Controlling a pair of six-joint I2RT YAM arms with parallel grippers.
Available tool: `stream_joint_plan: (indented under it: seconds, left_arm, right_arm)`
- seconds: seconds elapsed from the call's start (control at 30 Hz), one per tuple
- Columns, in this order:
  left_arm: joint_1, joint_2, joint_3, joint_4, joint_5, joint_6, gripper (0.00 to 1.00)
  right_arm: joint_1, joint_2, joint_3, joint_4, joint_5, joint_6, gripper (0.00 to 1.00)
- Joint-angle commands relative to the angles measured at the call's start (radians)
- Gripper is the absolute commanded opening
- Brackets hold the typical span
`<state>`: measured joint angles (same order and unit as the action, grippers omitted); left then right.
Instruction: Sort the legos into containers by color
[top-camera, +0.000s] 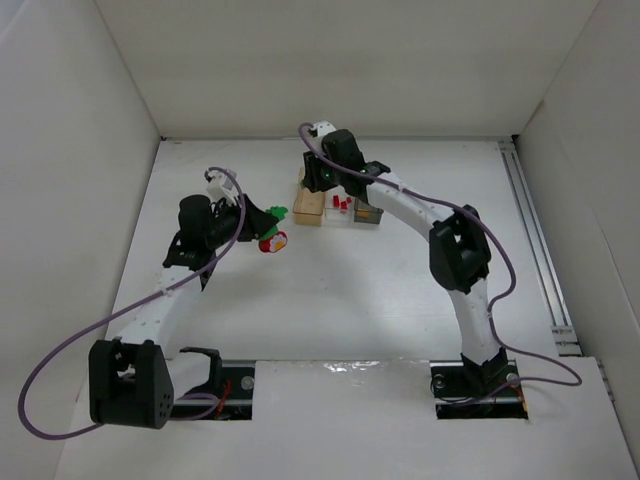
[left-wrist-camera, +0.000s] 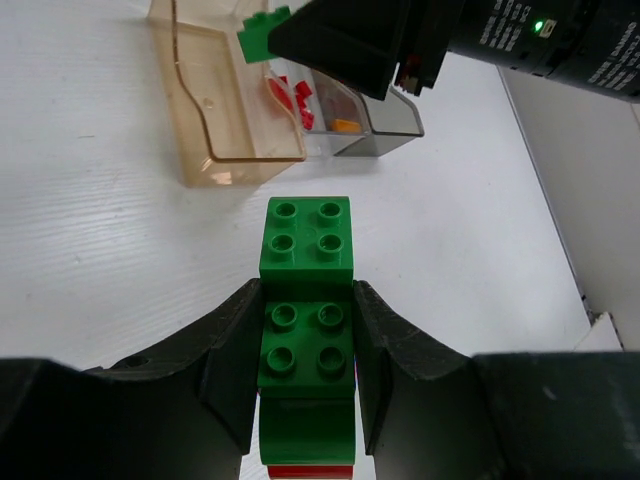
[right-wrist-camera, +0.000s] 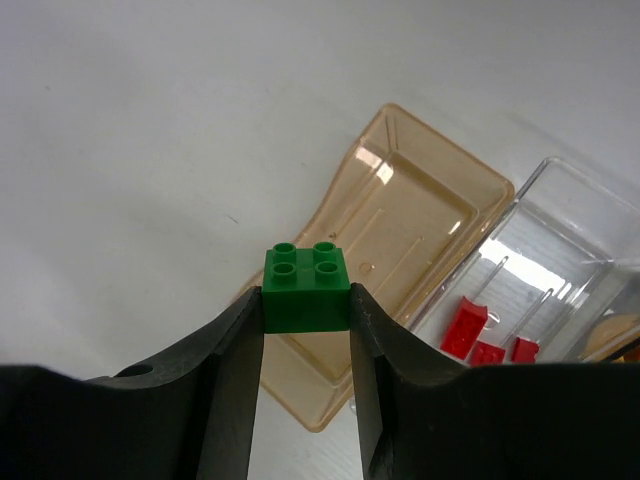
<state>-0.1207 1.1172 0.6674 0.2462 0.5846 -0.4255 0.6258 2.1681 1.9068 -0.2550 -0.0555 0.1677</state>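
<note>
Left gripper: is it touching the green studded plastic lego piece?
Touching. Left wrist view: the left gripper has both fingers pressed against the sides of the green studded plastic lego piece, with no gap.

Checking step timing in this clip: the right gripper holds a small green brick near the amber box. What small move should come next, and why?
Probably ease the right gripper down slightly and open it. Its green brick seems to hang over the amber container, which looks empty, while the clear container holds red pieces.
</note>
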Motion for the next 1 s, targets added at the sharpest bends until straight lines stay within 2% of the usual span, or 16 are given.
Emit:
stream_joint_plan:
  seconds: [0.0, 0.1, 0.17, 0.2, 0.23, 0.3, 0.37, 0.5, 0.53, 0.6, 0.63, 0.67, 0.77, 0.83, 0.97]
  left_arm:
    - [0.027, -0.030, 0.008, -0.027, -0.006, 0.043, 0.00]
    - [0.027, -0.039, 0.008, -0.036, 0.007, 0.044, 0.00]
    - [0.027, -0.039, 0.008, -0.027, 0.032, 0.044, 0.00]
    - [0.027, -0.039, 0.008, -0.012, 0.044, 0.053, 0.00]
    - [0.027, -0.039, -0.002, -0.012, 0.055, 0.053, 0.00]
    - [0.027, -0.030, -0.002, 0.005, 0.110, 0.082, 0.00]
    - [0.036, -0.017, 0.007, 0.005, 0.159, 0.097, 0.00]
    - [0.055, 0.024, 0.018, 0.063, 0.311, 0.097, 0.00]
    - [0.064, 0.039, 0.027, 0.064, 0.345, 0.097, 0.00]
    - [0.075, 0.062, 0.028, 0.099, 0.418, 0.128, 0.00]
    - [0.090, 0.073, 0.041, 0.122, 0.507, 0.143, 0.00]
    - [0.090, 0.087, 0.041, 0.122, 0.547, 0.155, 0.00]
    - [0.115, 0.164, 0.096, 0.111, 0.708, 0.220, 0.00]
    - [0.115, 0.205, 0.150, 0.065, 0.768, 0.261, 0.00]
    - [0.090, 0.274, 0.266, -0.218, 0.781, 0.514, 0.00]
  right_arm:
    - [-0.009, 0.019, 0.063, -0.018, -0.017, -0.019, 0.01]
    - [-0.018, 0.032, 0.049, -0.018, -0.017, -0.010, 0.02]
    - [-0.018, 0.032, 0.038, -0.018, -0.017, -0.010, 0.20]
    - [-0.027, 0.032, 0.038, -0.018, -0.053, -0.010, 0.32]
    - [-0.028, 0.032, 0.026, -0.018, -0.081, -0.023, 0.59]
    - [-0.041, 0.021, 0.014, 0.009, -0.201, -0.034, 0.75]
    - [-0.052, -0.010, -0.015, 0.031, -0.266, -0.056, 0.85]
    - [-0.098, -0.050, -0.031, 0.040, -0.423, -0.086, 0.84]
    - [-0.142, -0.065, -0.043, 0.062, -0.592, -0.100, 0.82]
    - [-0.198, -0.109, -0.093, 0.089, -0.764, -0.117, 0.77]
    - [-0.225, -0.119, -0.109, 0.112, -0.850, -0.117, 0.77]
    - [-0.282, -0.119, -0.118, 0.112, -1.039, -0.117, 0.77]
    - [-0.348, -0.143, -0.146, 0.112, -1.322, -0.117, 0.77]
    - [-0.357, -0.177, -0.175, 0.102, -1.380, -0.117, 0.77]
    - [-0.309, -0.249, -0.247, 0.093, -1.345, -0.126, 0.82]
